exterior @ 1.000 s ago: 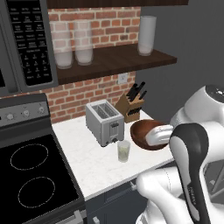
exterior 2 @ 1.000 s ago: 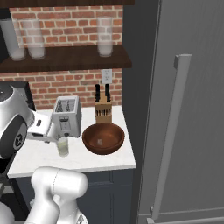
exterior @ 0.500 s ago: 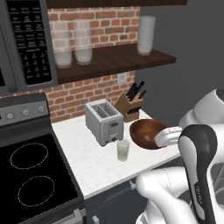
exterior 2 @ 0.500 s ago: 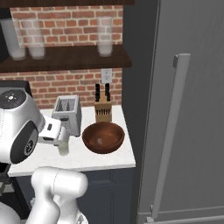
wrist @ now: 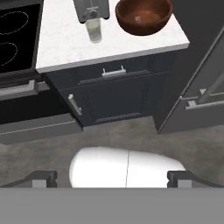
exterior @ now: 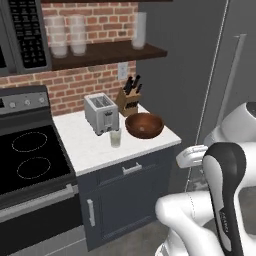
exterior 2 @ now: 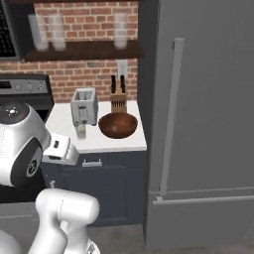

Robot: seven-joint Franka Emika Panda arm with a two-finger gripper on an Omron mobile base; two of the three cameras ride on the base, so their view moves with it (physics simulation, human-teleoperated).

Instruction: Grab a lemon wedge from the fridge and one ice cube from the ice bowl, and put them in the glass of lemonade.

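Gripper [wrist: 111, 177] hung with jaws spread wide and nothing between them, high over the floor in front of the dark cabinet [wrist: 116, 98]. On the white counter [exterior: 95, 147] beyond stood the glass of lemonade [exterior: 115, 138], just before the toaster [exterior: 101, 113], near the ice bowl [exterior: 144, 125]. The fridge [exterior 2: 208, 114] stood closed, right of the counter.

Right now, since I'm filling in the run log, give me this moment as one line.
phase: approach | tall dark-grey fridge: closed | reddish-brown wooden ice bowl: on counter | short clear glass of lemonade: beside bowl | pincer: open, empty

Reddish-brown ice bowl [exterior: 144, 125], dark-grey fridge [exterior 2: 208, 99]
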